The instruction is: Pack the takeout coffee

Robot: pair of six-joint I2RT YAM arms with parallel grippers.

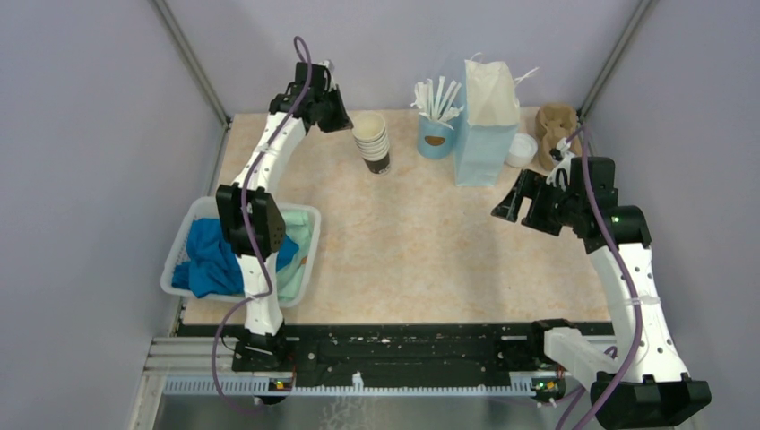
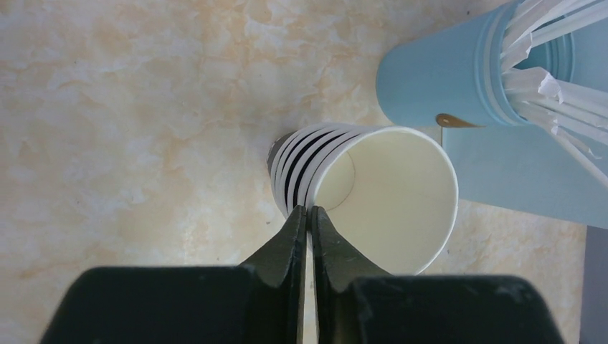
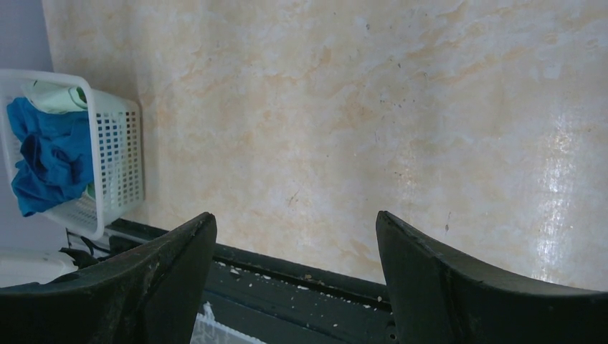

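Note:
No lidded takeout coffee shows in any view. A stack of lidless cream-and-black paper cups (image 1: 373,143) stands at the back middle; the left wrist view looks into its top cup (image 2: 387,193). My left gripper (image 1: 345,119) is at the stack's left side, and its jaws (image 2: 310,209) are shut on the top cup's rim. A light blue paper bag (image 1: 487,125) stands upright to the right. My right gripper (image 1: 513,204) hovers open and empty in front of the bag, above bare table (image 3: 295,218).
A light blue cup of white sticks (image 1: 436,133) stands between the stack and the bag, also in the left wrist view (image 2: 452,79). White lids (image 1: 521,150) and a brown cardboard holder (image 1: 556,130) sit right of the bag. A white basket (image 1: 306,213) of blue cloth is at the left.

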